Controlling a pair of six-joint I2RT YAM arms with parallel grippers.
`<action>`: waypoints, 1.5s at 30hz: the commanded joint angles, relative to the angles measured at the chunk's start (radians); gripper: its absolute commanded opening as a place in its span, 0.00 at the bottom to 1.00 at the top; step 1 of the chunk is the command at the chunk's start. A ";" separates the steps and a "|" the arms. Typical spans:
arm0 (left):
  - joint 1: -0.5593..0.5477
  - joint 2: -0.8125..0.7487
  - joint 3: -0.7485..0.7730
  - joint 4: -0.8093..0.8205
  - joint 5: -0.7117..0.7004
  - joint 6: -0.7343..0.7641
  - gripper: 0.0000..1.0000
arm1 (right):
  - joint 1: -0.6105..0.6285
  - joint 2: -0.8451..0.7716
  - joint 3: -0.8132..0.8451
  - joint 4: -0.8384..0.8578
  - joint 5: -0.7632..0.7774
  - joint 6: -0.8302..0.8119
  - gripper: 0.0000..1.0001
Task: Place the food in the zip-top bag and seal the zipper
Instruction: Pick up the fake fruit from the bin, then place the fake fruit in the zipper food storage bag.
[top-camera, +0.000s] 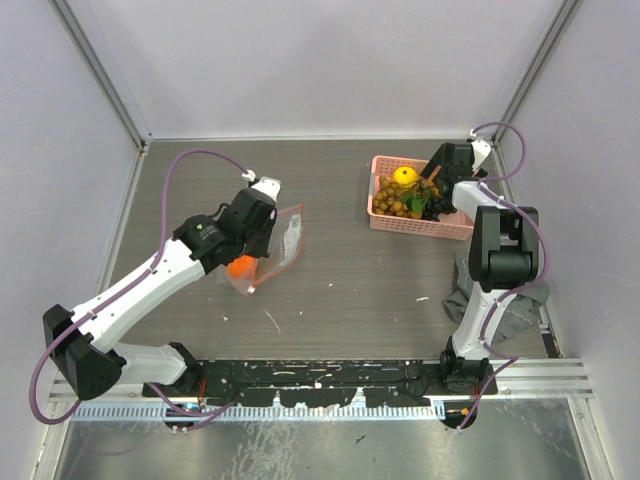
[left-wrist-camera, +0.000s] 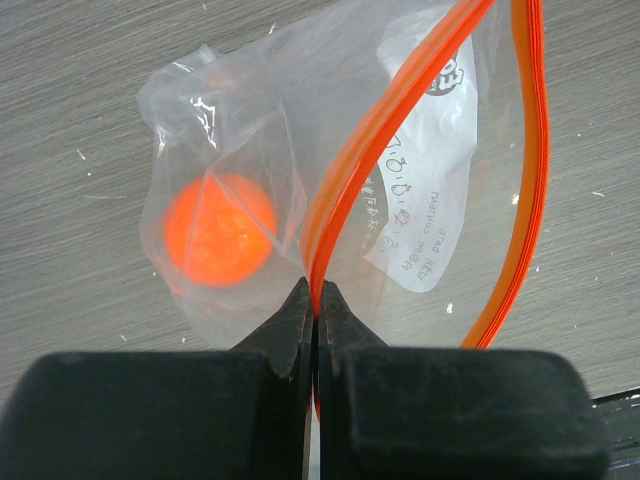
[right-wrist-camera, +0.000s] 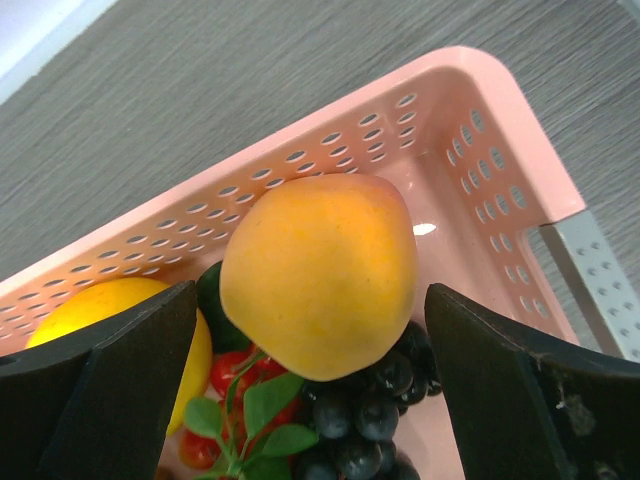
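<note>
Clear bag (left-wrist-camera: 250, 120), red-orange zipper (left-wrist-camera: 537, 140), orange fruit (left-wrist-camera: 218, 230), pink perforated basket (right-wrist-camera: 480, 130), grey streaked table (left-wrist-camera: 80, 80)

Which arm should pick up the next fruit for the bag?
Right. The right gripper is open, jaws either side of the yellow-orange fruit in the pink basket. The left gripper is shut on the zipper, holding the zip-top bag open, one orange fruit already inside.

The left arm (top-camera: 150, 275) reaches toward the middle of the table, its left gripper (left-wrist-camera: 316, 297) pinched shut on the zipper (left-wrist-camera: 345, 190). The right arm (top-camera: 505, 250) stretches to the far right corner, its right gripper (right-wrist-camera: 310, 300) wide open and steeply tilted.
</note>
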 joint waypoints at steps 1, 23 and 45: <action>0.004 0.007 0.022 0.031 0.019 0.011 0.00 | -0.010 0.047 0.056 0.063 -0.001 0.036 1.00; 0.004 0.018 0.018 0.037 0.032 0.010 0.00 | -0.020 -0.088 -0.036 0.085 -0.007 -0.061 0.51; 0.004 -0.053 -0.012 0.083 0.117 0.079 0.00 | 0.019 -0.520 -0.229 -0.046 -0.180 -0.109 0.45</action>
